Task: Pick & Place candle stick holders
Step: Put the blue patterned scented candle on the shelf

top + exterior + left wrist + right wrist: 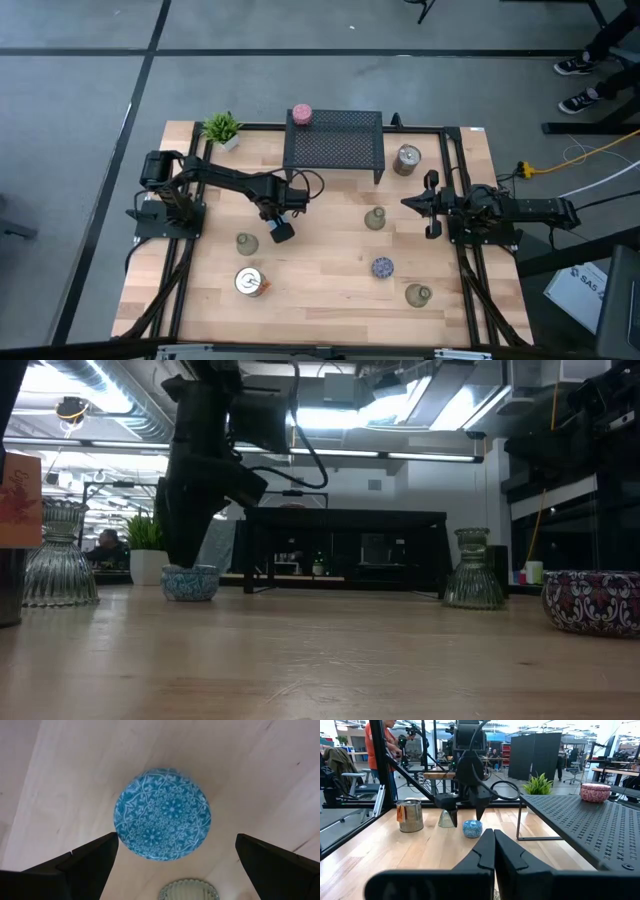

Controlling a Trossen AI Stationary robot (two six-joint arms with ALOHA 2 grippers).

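The left gripper (172,857) hangs straight above the light blue patterned holder (162,813), which stands on the counter (60,780) directly under it and between its wide-spread fingers (90,865), apparently untouched. This looks like the approach before a pick: the next move calls for a straight descent, keeping the holder centred, then closing on its round sides. A ribbed glass holder (190,890) sits just beside the gripper and should be left clear. Farther right, the right gripper (432,204) waits closed at the counter's side, well apart from the blue holder.
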